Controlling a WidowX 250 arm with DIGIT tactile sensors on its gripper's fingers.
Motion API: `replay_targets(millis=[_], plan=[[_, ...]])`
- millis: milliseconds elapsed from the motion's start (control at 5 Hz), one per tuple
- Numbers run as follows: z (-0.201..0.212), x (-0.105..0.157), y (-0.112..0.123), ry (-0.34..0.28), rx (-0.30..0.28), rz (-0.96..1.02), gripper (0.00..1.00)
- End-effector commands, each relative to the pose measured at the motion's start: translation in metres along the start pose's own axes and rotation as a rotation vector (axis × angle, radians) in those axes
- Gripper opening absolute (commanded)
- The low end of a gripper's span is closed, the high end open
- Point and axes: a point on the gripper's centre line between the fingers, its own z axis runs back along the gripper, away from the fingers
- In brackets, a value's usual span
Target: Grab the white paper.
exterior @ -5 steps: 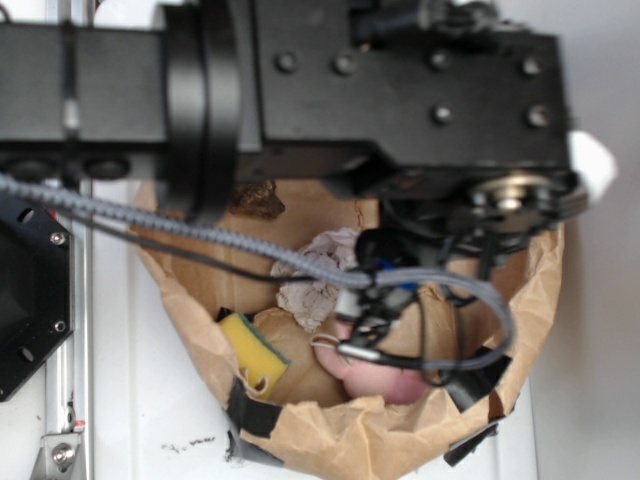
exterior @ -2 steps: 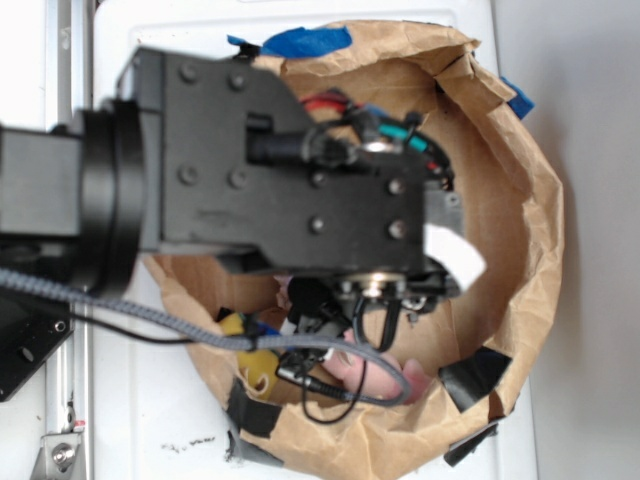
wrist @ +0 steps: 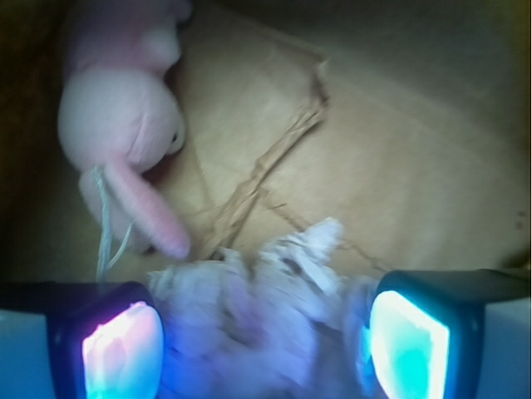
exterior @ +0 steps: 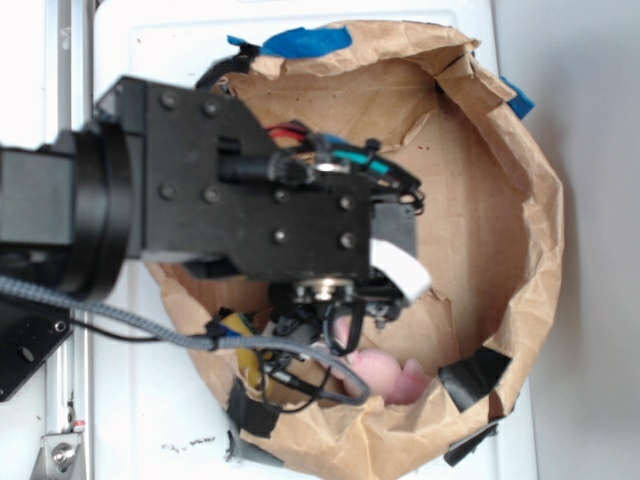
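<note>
Lower middle of the wrist view: the white paper (wrist: 266, 307), a crumpled wad, lies on the brown floor between the two lit fingertips (wrist: 120, 353), blurred at its near edge.
Claw state: the claw (wrist: 266, 345) is spread wide, one finger at the lower left and one at the lower right of the frame, with nothing pinched; whether either pad touches the wad I cannot tell.
Progress: approach and lining-up look done, judging by the wad sitting in the gap; closing on it and lifting it are left.
Neighbour: the pink rabbit (wrist: 120, 125) sits in the upper left of the wrist view, near the wad, its ear tip close to the wad's left edge but seemingly apart.
Edges: in the exterior view the paper wall (exterior: 535, 230) rings the arm on the right and bottom.
Open room: bare floor (wrist: 399, 166) fills the upper right of the wrist view; straight up looks the clearest way out.
</note>
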Motion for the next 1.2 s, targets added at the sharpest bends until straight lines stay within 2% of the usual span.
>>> replay_targets(millis=[0, 400, 600, 1000], plan=[[0.0, 0.0, -0.007, -0.043, 0.001, -0.045, 1.0], [-0.035, 0.004, -0.002, 0.007, 0.004, -0.047, 1.0], [-0.04, 0.003, -0.004, 0.017, -0.012, -0.042, 0.0], [-0.032, 0.0, -0.007, 0.001, -0.004, -0.041, 0.0]])
